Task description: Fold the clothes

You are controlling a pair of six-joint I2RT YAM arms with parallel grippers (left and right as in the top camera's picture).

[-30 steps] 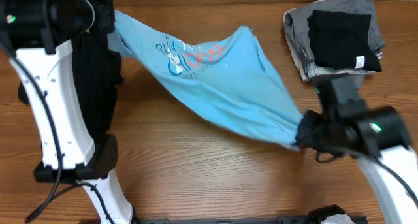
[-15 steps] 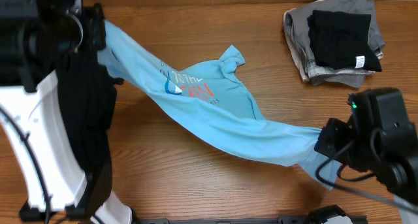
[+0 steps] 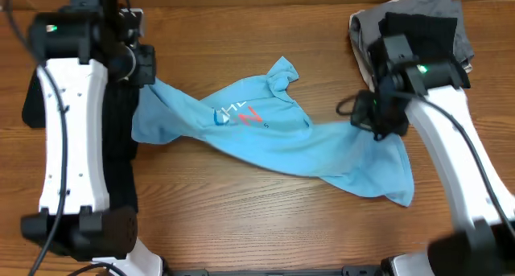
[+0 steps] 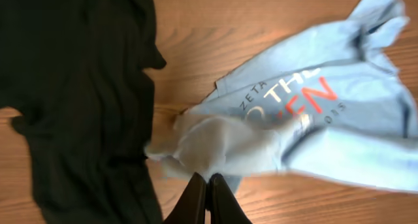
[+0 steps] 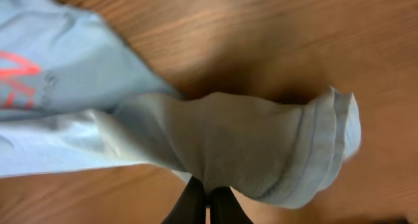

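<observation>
The light blue T-shirt point(image 3: 273, 139) is stretching across the middle of the wooden table point(image 3: 257, 228), and its lettering is facing up. The left gripper point(image 4: 208, 188) is pinching one bunched end of the shirt, with its two fingers pressing tight together on the cloth. The right gripper point(image 5: 208, 196) is pinching the other end the same way, and the cloth is hanging in soft folds around it. The big black garment point(image 4: 78, 93) is lying beside the shirt's left end, partly under the left arm point(image 3: 68, 139). A pile of folded grey and black clothes point(image 3: 418, 43) is sitting at the far right corner.
</observation>
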